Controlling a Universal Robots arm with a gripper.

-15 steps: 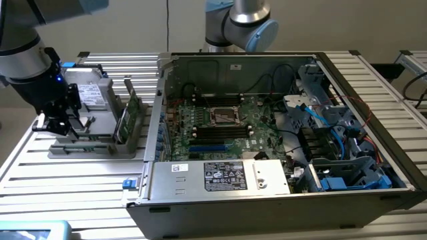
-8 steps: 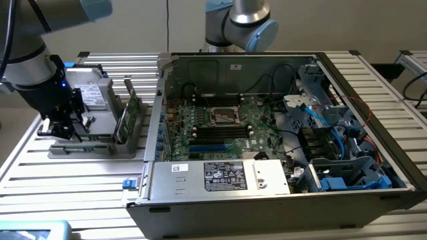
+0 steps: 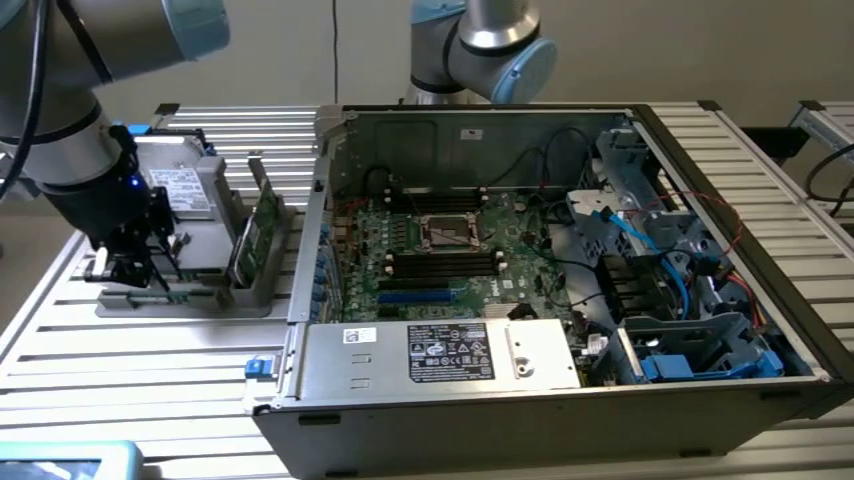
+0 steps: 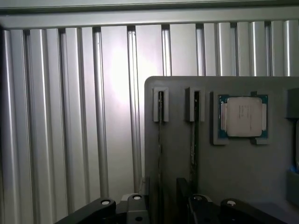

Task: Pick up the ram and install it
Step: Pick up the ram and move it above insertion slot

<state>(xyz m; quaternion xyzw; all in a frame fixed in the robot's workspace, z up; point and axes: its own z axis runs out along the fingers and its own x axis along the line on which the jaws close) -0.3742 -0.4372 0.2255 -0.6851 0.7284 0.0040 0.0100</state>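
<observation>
Two thin ram sticks stand on edge in the slots of a grey holder tray (image 4: pixel 219 177): one ram stick (image 4: pixel 160 135) and a second (image 4: pixel 194 135) beside it. My gripper (image 4: pixel 168 210) hovers just above them, open, with nothing between its fingers. In the exterior view the gripper (image 3: pixel 127 268) hangs over the tray (image 3: pixel 200 300) at the exterior view's left. The open computer case (image 3: pixel 534 390) lies to the right of it, with black memory slots (image 3: pixel 441 262) on its green motherboard (image 3: pixel 514 225).
A square silver processor chip (image 4: pixel 244 116) sits in a recess of the tray. Taller green cards (image 3: pixel 247 245) stand upright at the tray's right side. A second robot arm (image 3: pixel 481 45) stands behind the case. Cables and drive cages (image 3: pixel 667 270) crowd the case's right half.
</observation>
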